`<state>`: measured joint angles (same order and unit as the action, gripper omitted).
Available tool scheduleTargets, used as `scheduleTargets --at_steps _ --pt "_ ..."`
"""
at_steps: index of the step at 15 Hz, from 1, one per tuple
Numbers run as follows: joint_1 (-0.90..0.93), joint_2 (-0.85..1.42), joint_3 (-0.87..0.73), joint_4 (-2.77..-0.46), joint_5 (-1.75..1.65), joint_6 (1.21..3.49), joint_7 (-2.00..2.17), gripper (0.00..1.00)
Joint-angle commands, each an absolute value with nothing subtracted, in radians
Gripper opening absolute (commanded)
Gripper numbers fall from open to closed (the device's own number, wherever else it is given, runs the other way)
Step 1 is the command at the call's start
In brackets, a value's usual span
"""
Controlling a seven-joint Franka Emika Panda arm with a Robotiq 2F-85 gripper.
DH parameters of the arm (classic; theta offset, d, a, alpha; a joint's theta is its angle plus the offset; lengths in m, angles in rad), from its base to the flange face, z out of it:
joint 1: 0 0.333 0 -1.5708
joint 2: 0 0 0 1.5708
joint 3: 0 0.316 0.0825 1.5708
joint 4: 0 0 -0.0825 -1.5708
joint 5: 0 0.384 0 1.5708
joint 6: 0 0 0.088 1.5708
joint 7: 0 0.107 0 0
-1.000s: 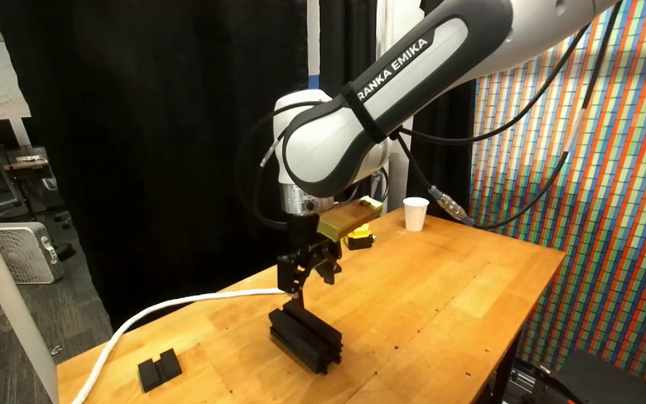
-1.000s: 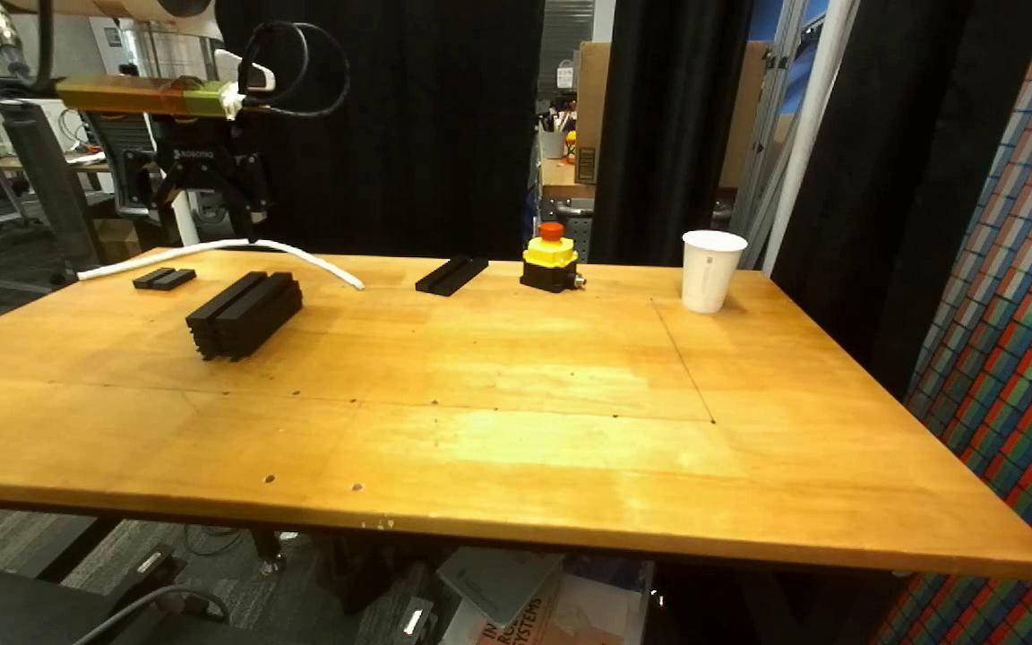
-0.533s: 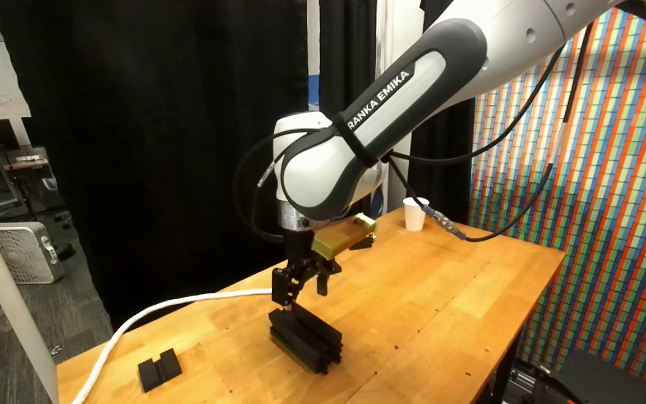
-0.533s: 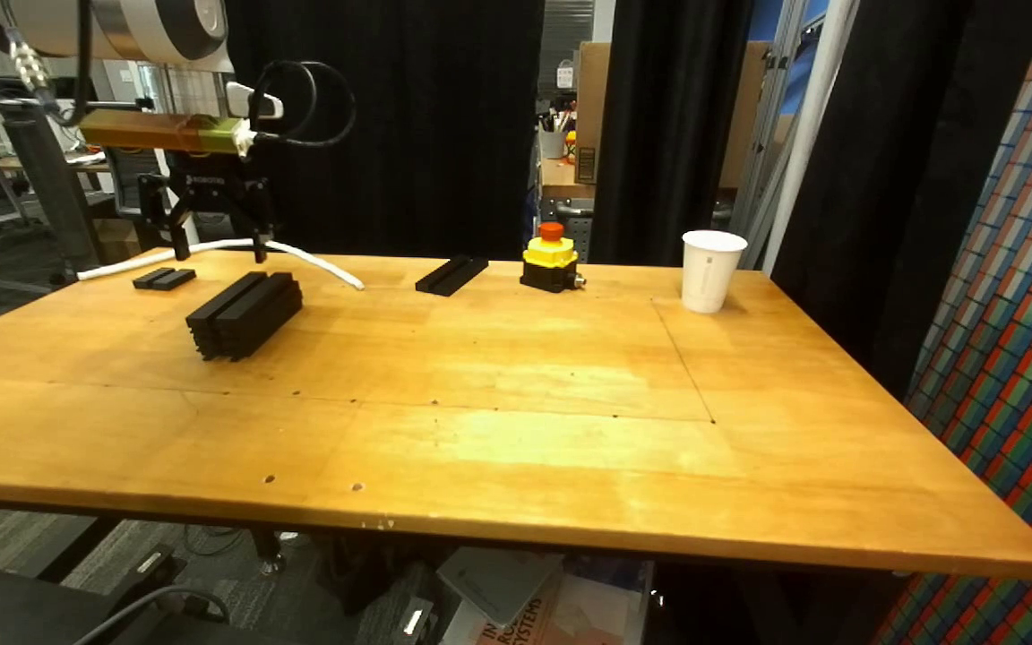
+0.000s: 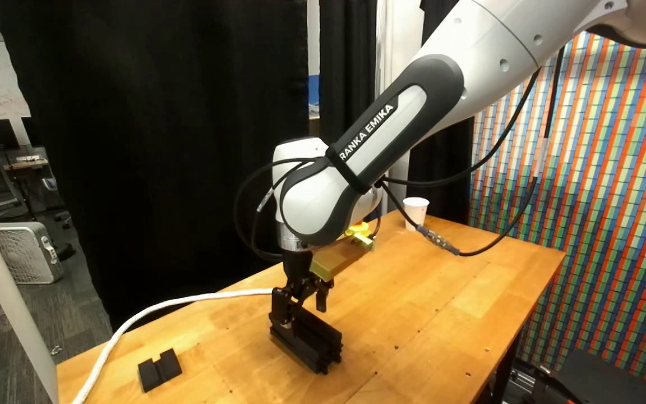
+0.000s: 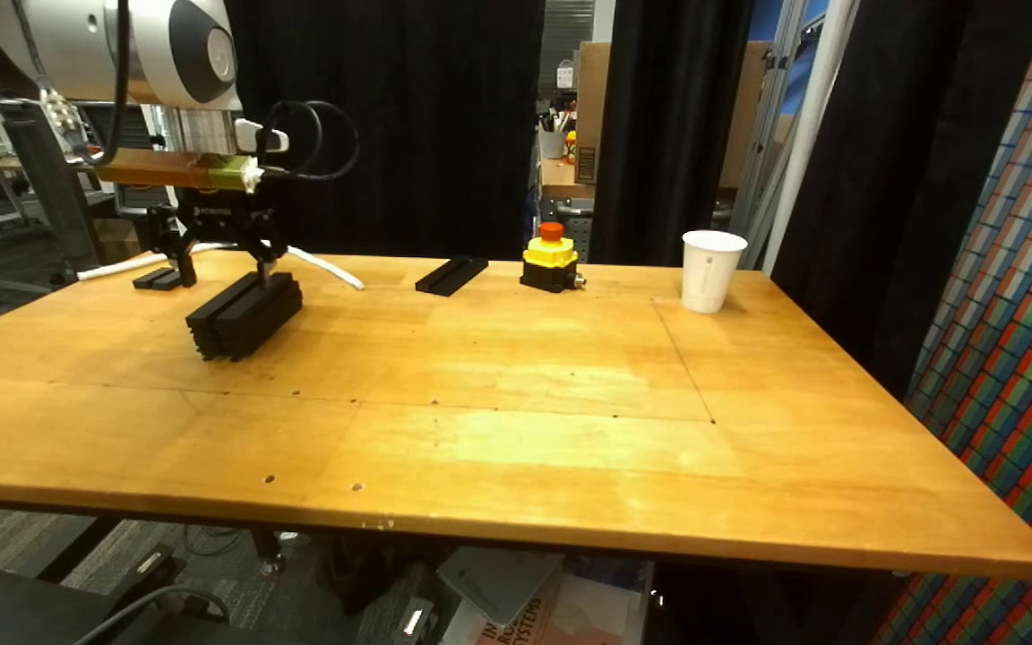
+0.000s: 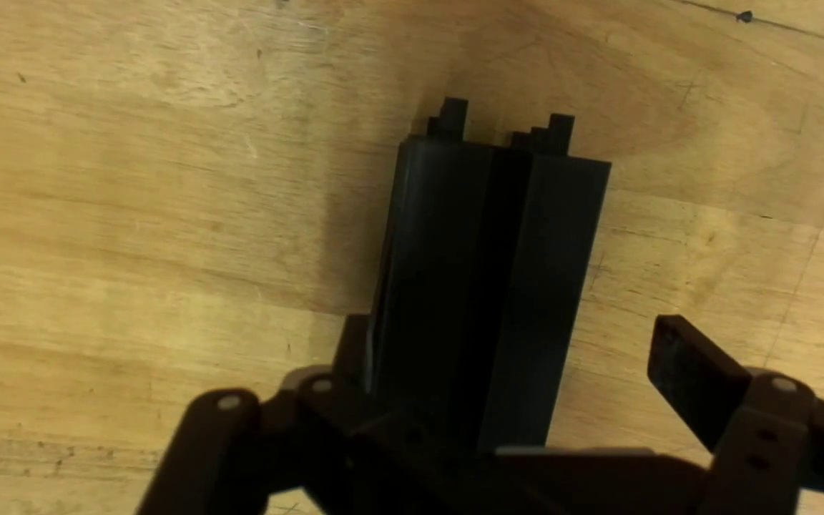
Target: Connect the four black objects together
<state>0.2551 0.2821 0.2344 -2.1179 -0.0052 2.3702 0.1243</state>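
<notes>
White arm [image 5: 393, 128], dark trim [image 5: 441, 66] lettered "RANKA EMIKA"; black cables [image 5: 429, 184]; black fingers [image 7: 698, 379].

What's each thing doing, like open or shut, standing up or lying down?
fingers: open, gripping nothing
big black block: lying down, not gripped
longer black slab: lying flat, apart from the block
small black slab: lying flat, also apart
white cup: upright, can't see inside
red button: facing up, can't tell if pressed
white cord: lying curved
</notes>
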Motion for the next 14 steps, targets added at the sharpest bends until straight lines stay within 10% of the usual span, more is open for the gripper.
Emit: scheduleTargets --at_steps 1,14 --pt "0.274 0.296 0.219 -2.109 -0.029 2.409 0.150 1.00" --pt "0.274 0.331 0.199 -2.100 -0.028 2.435 0.176 1.00"
